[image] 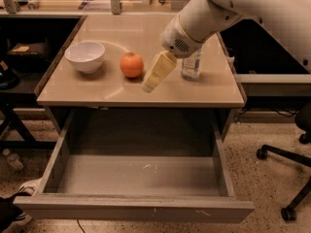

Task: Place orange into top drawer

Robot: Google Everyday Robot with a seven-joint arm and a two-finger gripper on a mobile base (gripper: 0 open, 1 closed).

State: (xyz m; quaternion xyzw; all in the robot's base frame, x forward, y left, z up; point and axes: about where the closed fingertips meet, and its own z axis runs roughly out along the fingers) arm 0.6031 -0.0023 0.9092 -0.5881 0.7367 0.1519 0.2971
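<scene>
The orange [131, 64] sits on the desk top, between a white bowl and my gripper. My gripper [148, 86] hangs tilted down just right of the orange, close above the desk surface and holding nothing that I can see. The white arm reaches in from the upper right. The top drawer [141, 174] is pulled wide open below the desk, with a bare grey floor and its scuffed front panel [136, 209] nearest the camera.
A white bowl [85, 56] stands left of the orange. A clear plastic bottle [192, 64] stands right of the gripper, partly behind the arm. An office chair base [291, 164] is on the floor at the right. Dark shelving stands left of the desk.
</scene>
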